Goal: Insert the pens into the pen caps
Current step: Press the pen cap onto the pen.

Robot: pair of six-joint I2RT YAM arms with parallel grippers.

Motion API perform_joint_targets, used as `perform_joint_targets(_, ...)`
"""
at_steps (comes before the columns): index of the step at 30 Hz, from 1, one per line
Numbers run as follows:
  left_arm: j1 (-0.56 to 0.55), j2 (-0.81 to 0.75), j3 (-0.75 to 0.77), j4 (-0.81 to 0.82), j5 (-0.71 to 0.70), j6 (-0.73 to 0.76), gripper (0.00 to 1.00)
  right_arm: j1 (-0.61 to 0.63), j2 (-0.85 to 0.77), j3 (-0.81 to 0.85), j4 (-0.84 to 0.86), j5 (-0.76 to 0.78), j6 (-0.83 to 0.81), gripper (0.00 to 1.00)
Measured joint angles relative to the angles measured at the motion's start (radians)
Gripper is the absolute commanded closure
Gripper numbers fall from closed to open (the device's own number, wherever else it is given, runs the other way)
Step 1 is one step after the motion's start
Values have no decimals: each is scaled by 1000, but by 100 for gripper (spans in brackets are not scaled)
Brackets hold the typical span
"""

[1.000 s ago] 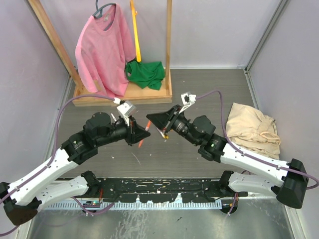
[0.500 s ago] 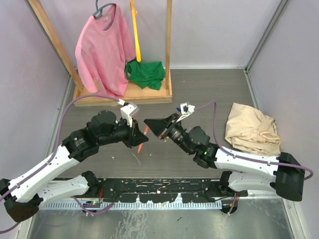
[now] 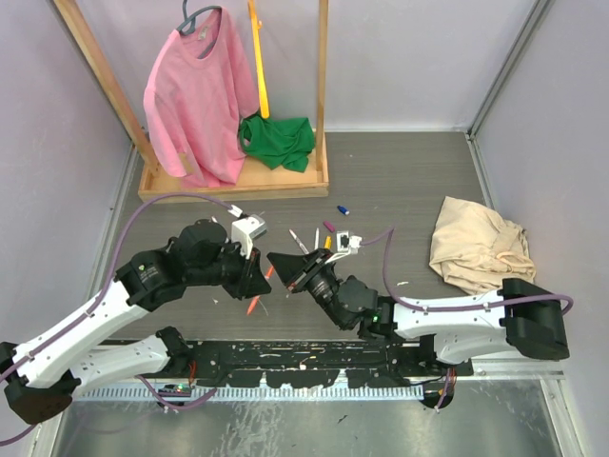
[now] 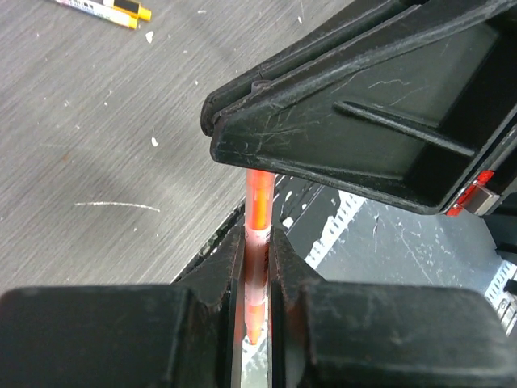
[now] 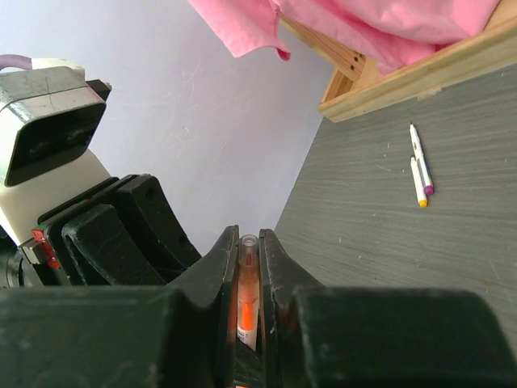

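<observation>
Firmly, left gripper point(image 4: 257, 246) clamps orange pen point(image 4: 258, 198) (right gripper point(image 5: 249, 242): orange cap point(image 5: 245, 307)).

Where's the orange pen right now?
Clamped in the left gripper's jaws, left of table centre on the top view: the thin orange marker pen points at the right gripper, whose jaws pinch an orange plastic tube.

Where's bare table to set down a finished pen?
Bare table between the wooden rack and the beige cloth, beyond the blue cap. Crowded mid-table: loose pens, and the left pincer gripping the orange pen, facing the right pincer gripping the orange cap.
</observation>
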Motion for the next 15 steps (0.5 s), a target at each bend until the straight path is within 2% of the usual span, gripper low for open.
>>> perform_joint_targets(8, -3, -2, 2, -42, -1, 1, 100, 37, 36, -3, 16, 72, 55, 100)
perform_joint_targets(15, -1, -15, 26, -27, -3, 20, 100, 38, -15, 98, -122, 77, -50, 98)
